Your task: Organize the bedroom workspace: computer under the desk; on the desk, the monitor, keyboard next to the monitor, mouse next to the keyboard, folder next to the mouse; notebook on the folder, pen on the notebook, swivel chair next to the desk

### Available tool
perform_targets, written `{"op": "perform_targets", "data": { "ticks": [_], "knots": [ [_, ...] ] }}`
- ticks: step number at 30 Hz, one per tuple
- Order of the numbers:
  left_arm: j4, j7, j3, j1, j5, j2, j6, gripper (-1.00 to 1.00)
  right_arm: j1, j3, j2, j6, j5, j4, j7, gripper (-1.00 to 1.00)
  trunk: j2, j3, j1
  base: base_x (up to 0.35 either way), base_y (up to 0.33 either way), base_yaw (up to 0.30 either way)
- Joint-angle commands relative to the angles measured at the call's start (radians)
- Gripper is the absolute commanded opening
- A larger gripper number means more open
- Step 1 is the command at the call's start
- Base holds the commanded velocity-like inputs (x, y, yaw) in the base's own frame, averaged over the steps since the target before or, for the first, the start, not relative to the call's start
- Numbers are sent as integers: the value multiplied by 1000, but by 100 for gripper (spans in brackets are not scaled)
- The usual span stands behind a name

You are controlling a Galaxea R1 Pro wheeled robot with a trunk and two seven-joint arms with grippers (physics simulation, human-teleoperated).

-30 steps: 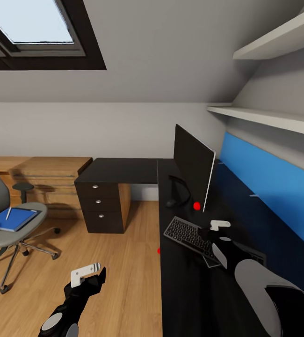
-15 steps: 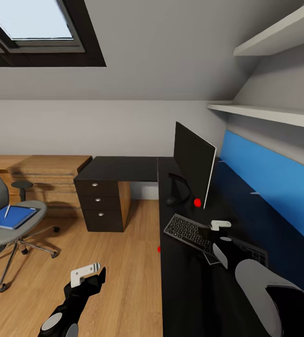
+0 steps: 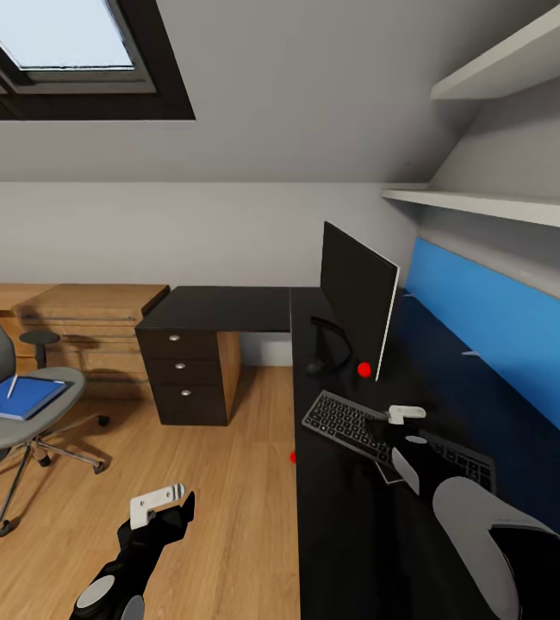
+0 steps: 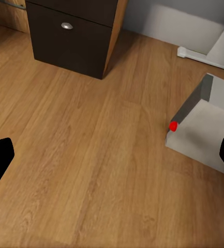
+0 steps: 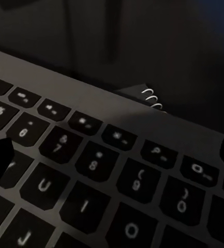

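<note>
The black desk (image 3: pixel 220 310) carries the monitor (image 3: pixel 356 300), with the small black mouse (image 3: pixel 314 368) by its stand. The keyboard (image 3: pixel 345 420) lies in front of the monitor, its dark keys (image 5: pixel 91 165) close up in the right wrist view. My right gripper (image 3: pixel 406 427) hovers open just over it. A grey notebook corner (image 3: pixel 389 474) peeks out beside the keyboard, its spiral (image 5: pixel 152 95) showing. At left, the swivel chair (image 3: pixel 21 422) holds the blue folder (image 3: pixel 19 398) and the pen (image 3: pixel 11 387). My left gripper (image 3: pixel 161 505) hangs open over the floor near the grey computer (image 4: pixel 207 129).
A black drawer unit (image 3: pixel 181 379) stands under the desk's far wing, also seen in the left wrist view (image 4: pixel 73 36). A low wood cabinet (image 3: pixel 90 314) sits behind the chair. White shelves (image 3: pixel 487 207) and a blue panel (image 3: pixel 495 331) line the right wall. Wood floor (image 3: pixel 220 517) spreads left of the desk.
The whole head view has shifted a little, with the chair sliding toward the picture's left edge. Both grippers hold the same pose and stay open.
</note>
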Motion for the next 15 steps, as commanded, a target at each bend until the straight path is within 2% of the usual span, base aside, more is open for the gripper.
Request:
{"op": "perform_targets", "data": {
  "ticks": [1,11,15],
  "knots": [
    [-2,8,-1,0,11,0,3,100,0,-4,0,0,-1,0,-1,100,0,-1,0,0,0,0],
    [-1,8,-1,0,11,1,3,100,0,-4,1,0,-1,1,-2,100,-70,-32,38,0,0,0],
    [-1,8,-1,0,11,1,3,100,0,-4,0,0,-1,1,-2,100,-70,-32,38,0,0,0]
  ]
}}
